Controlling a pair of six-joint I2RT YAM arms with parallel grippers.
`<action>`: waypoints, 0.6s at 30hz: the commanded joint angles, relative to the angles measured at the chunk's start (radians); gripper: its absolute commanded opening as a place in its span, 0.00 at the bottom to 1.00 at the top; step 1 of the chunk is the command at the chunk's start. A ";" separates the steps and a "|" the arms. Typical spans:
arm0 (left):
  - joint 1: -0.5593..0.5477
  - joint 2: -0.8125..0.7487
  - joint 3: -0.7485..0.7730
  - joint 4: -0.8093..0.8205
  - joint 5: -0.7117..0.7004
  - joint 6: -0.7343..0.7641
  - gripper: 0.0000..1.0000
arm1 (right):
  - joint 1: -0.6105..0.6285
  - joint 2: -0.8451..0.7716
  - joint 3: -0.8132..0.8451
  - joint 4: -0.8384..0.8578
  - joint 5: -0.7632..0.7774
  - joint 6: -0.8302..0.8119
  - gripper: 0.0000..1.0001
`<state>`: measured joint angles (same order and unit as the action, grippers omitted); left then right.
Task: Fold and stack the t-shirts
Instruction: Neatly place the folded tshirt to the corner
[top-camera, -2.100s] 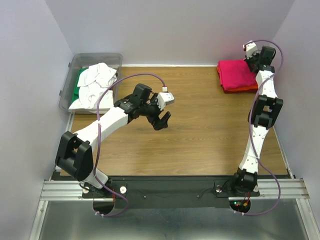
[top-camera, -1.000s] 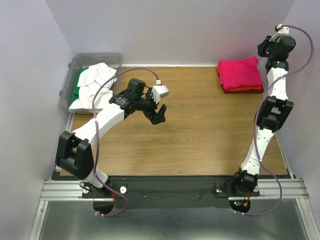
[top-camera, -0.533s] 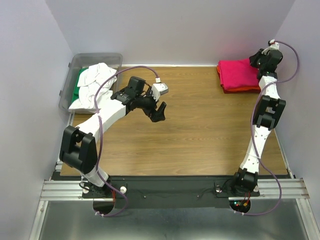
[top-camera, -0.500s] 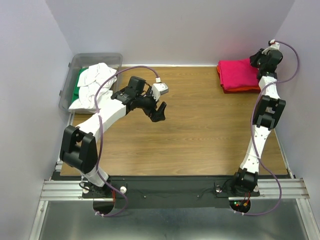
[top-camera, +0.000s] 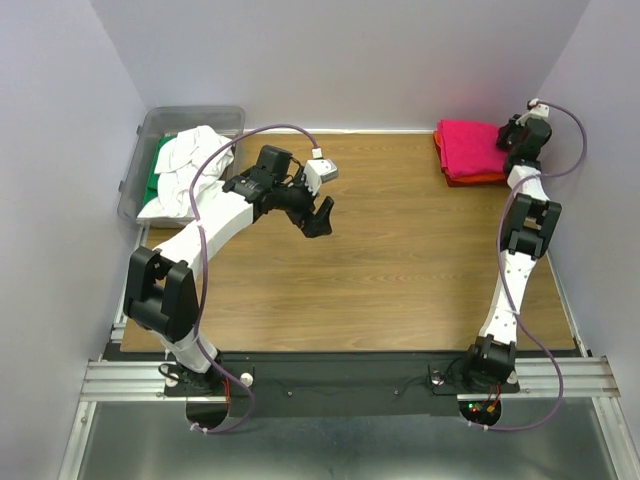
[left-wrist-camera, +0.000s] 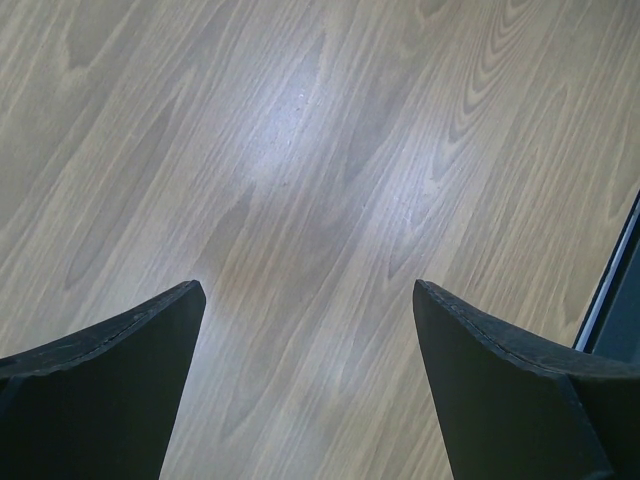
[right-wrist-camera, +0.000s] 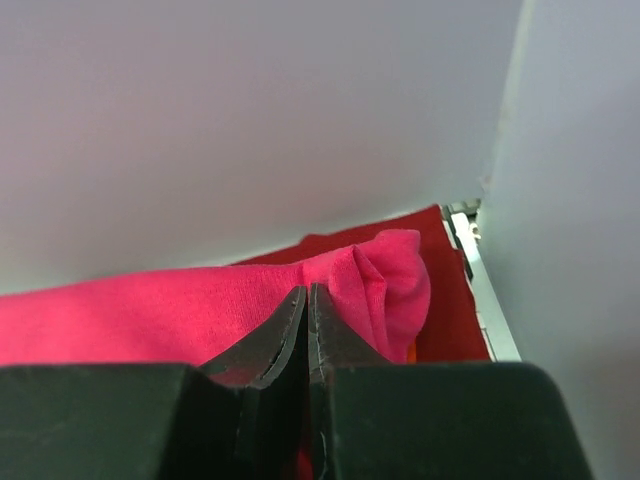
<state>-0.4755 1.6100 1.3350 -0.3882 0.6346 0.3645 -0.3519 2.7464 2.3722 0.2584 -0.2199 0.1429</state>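
Observation:
A magenta-pink t-shirt (top-camera: 473, 145) lies folded on an orange-red one (top-camera: 482, 180) at the table's back right corner. My right gripper (top-camera: 514, 137) is at that stack's far right corner. In the right wrist view its jaws (right-wrist-camera: 307, 292) are pressed together on a puckered fold of the pink t-shirt (right-wrist-camera: 385, 280), with the darker red cloth (right-wrist-camera: 450, 300) underneath. White t-shirts (top-camera: 188, 165) and a green one (top-camera: 153, 172) are heaped in the bin at the back left. My left gripper (top-camera: 321, 214) hangs open over bare wood (left-wrist-camera: 305, 290), with nothing between its fingers (left-wrist-camera: 120, 370).
The clear grey plastic bin (top-camera: 192, 115) stands at the back left corner, and white cloth lies inside its right wall. Walls close in behind the table and on both sides. A metal rail (right-wrist-camera: 478, 275) runs along the table's right edge beside the stack.
My right gripper came down from above the back wall to the pink t-shirt's far corner, already shut. The left arm drifted slightly back and stayed open.

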 joint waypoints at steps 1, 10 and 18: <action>0.008 0.001 0.046 -0.023 0.033 0.007 0.98 | -0.002 0.024 0.002 0.102 0.085 -0.057 0.09; 0.015 -0.004 0.021 0.005 0.030 -0.022 0.97 | -0.015 0.039 0.061 0.142 0.140 -0.102 0.59; 0.069 -0.033 0.010 0.063 0.025 -0.113 0.98 | -0.015 -0.195 -0.060 0.111 0.009 0.010 0.88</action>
<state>-0.4454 1.6218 1.3357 -0.3840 0.6392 0.3218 -0.3550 2.7430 2.3352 0.3237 -0.1329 0.0849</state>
